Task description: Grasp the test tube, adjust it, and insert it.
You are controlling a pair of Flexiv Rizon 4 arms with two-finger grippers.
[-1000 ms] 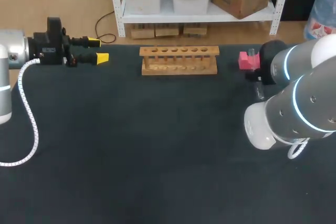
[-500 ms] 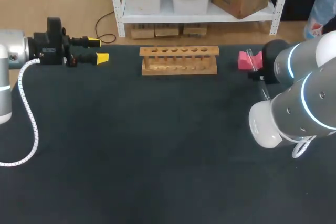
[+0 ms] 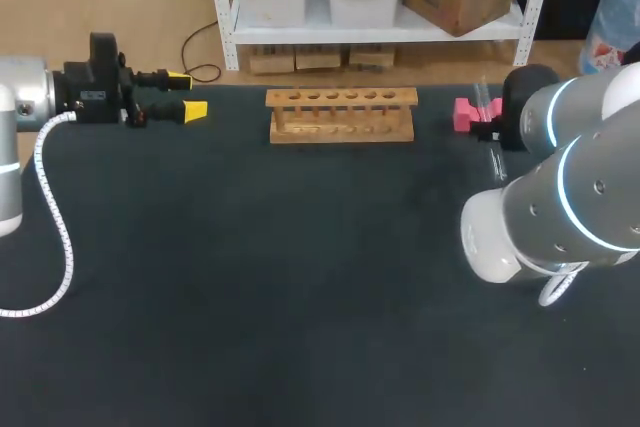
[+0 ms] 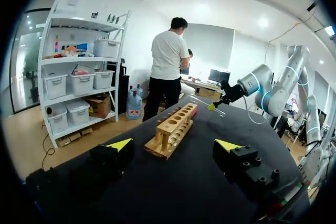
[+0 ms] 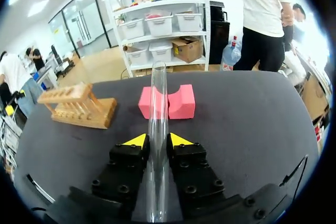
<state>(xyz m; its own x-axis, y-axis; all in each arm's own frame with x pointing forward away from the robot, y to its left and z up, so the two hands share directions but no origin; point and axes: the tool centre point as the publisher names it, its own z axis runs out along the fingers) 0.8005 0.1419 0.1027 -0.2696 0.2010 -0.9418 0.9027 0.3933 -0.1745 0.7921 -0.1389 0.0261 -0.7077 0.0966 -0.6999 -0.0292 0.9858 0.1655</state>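
Note:
The clear glass test tube (image 5: 156,109) lies lengthwise between the yellow-tipped fingers of my right gripper (image 5: 156,140), which is shut on it; its open end points ahead over the pink foam block (image 5: 178,102). In the head view the test tube (image 3: 494,155) shows faintly beside the pink foam block (image 3: 466,113) at the table's far right, the black fingers showing to the left of my right arm (image 3: 560,187). The wooden rack (image 3: 341,114) with a row of holes stands at the far middle. My left gripper (image 3: 190,94) hangs open at the far left, holding nothing, facing the wooden rack (image 4: 173,129).
The table (image 3: 300,277) is covered with a dark cloth. My left arm's white cable (image 3: 55,227) loops over its left side. Wide bare cloth lies between the rack and the near edge.
My right wrist has risen slightly with the tube in its fingers. The left arm, rack and pink block have not moved.

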